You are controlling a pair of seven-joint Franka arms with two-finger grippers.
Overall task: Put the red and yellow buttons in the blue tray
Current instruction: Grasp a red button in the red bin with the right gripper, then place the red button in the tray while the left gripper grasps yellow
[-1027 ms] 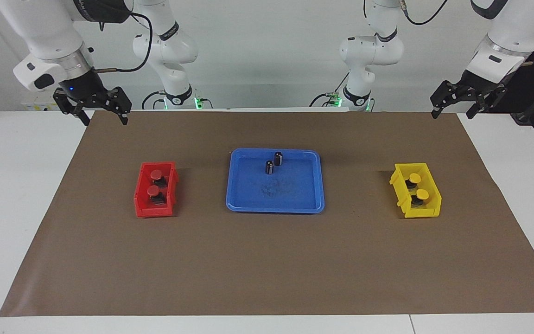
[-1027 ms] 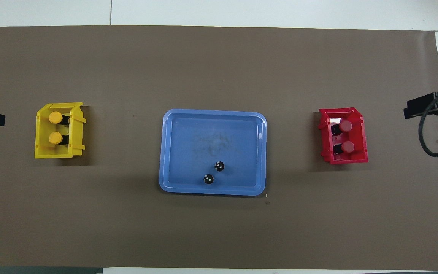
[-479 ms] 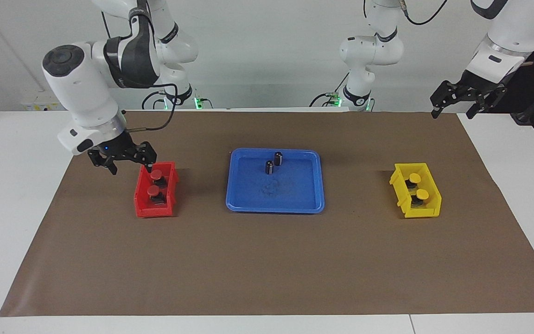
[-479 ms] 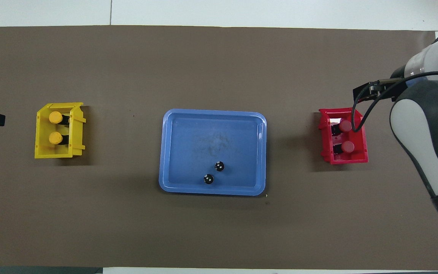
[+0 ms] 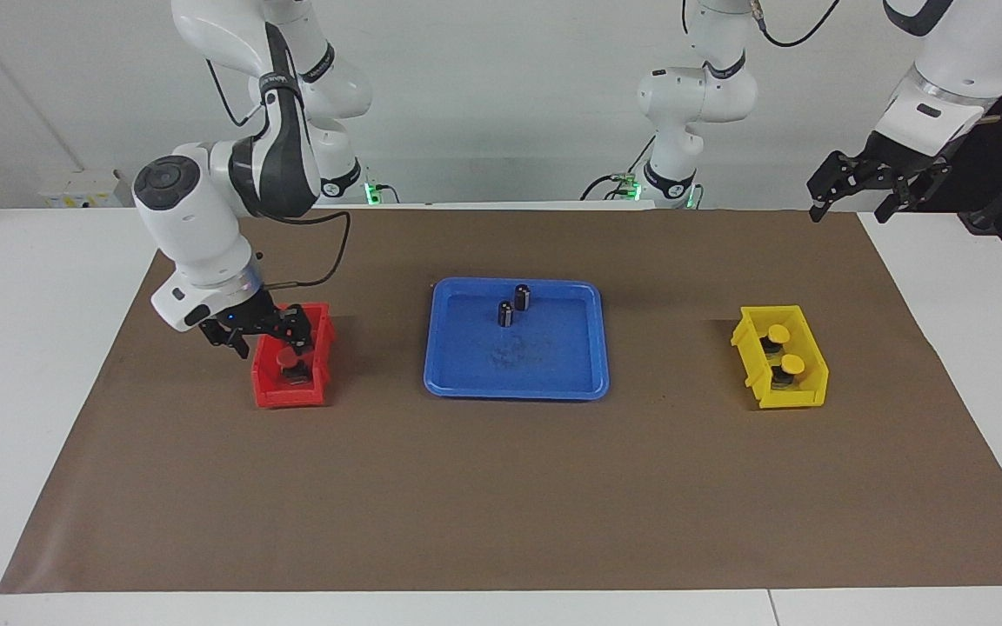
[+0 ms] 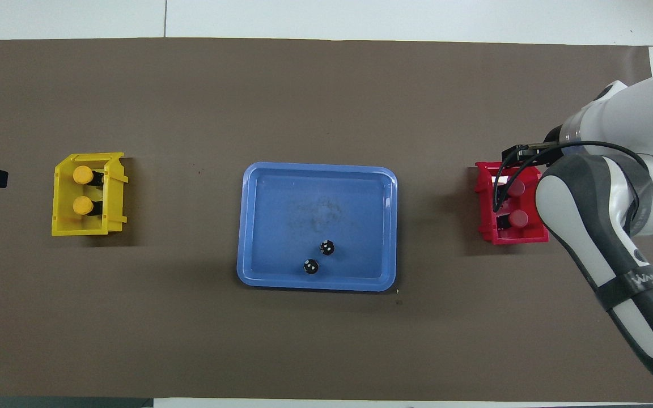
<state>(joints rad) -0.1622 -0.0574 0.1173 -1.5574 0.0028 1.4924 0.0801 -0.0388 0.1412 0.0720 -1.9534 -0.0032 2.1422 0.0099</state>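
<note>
Facing view shows you the right gripper (image 5: 263,335) low over the small red plastic bin (image 5: 268,389), fingers spread, hiding one red mushroom-cap button; overhead, both red buttons (image 6: 517,217) show beside the arm. The yellow mushroom-cap buttons (image 5: 791,365) stand caps-up in the small yellow plastic bin (image 5: 801,397), and the flat blue plastic tray (image 5: 584,382) lies long axis arm-to-arm. The left gripper (image 5: 851,193) waits spread open over the table's side.

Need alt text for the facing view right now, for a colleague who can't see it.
The right gripper hangs over the red bin and its red buttons. The blue tray holds only two black cylinders; the left gripper waits.
</note>
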